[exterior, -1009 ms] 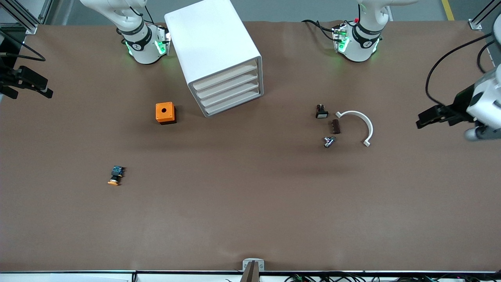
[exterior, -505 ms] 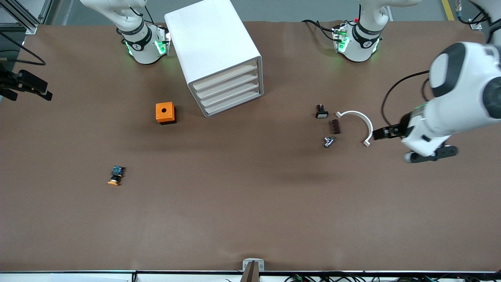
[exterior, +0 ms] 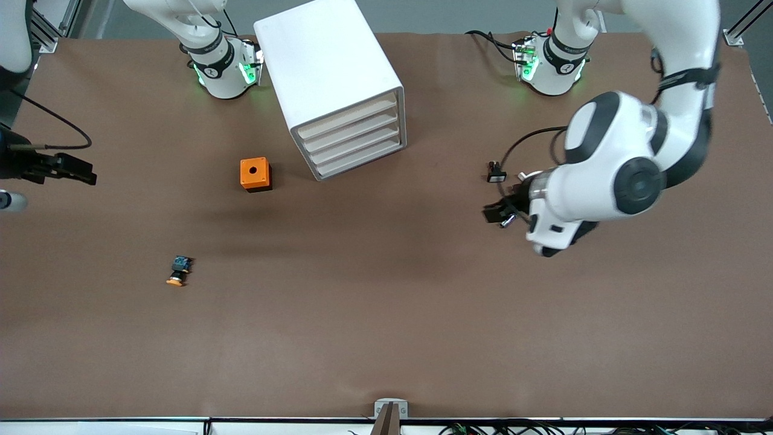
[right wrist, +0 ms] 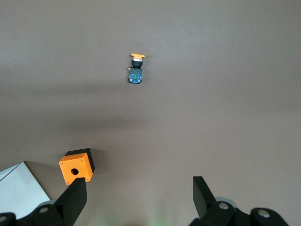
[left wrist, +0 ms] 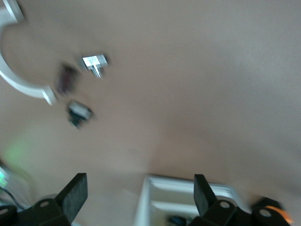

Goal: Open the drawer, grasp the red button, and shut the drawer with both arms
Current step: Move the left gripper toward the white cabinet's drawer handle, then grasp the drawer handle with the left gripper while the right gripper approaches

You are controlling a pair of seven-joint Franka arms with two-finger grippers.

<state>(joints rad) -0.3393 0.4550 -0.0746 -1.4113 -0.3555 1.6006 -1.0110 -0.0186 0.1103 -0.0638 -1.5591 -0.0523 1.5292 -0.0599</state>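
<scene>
We see the drawer (exterior: 346, 117) closed, the left gripper (exterior: 494, 212) over small parts, the right gripper (exterior: 81, 175) at the table's (exterior: 386, 314) edge, both with fingers wide

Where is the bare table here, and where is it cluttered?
Bare: the wide strip nearest the front camera, below the orange-capped button, and the stretch between the orange cube and the small parts. Crowded: around the black part, under the left hand.
</scene>
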